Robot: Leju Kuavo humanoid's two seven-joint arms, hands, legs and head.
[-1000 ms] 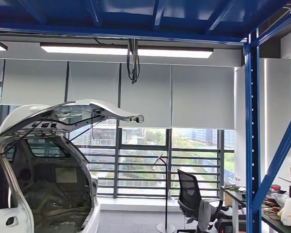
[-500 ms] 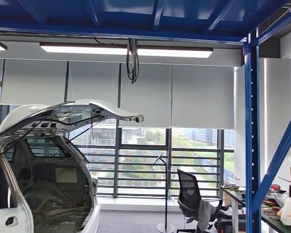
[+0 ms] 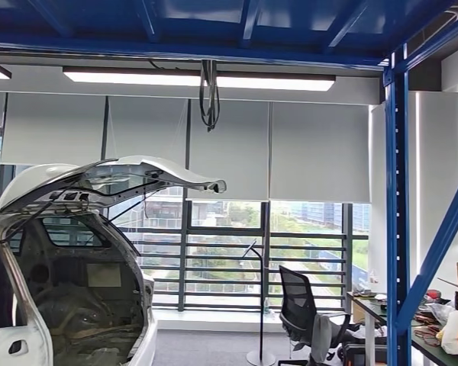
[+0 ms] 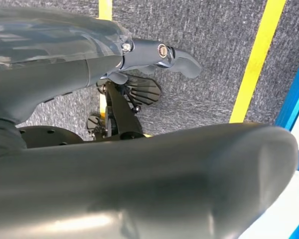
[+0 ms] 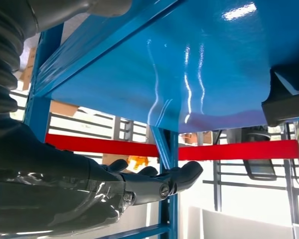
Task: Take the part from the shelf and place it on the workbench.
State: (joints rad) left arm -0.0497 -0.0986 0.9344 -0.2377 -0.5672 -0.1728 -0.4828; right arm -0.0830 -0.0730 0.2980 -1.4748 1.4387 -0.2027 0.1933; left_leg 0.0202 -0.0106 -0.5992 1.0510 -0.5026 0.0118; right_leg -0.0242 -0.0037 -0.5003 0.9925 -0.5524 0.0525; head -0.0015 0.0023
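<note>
A blue shelf is looming over the right hand, its fingers lying straight, holding nothing; the left hand likewise. No part visible; reaching for it seems next.

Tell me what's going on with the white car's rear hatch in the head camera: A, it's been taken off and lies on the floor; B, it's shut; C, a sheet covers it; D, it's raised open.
D: the white car has its rear hatch lifted up, leaving the bare cargo space open to view.
</note>
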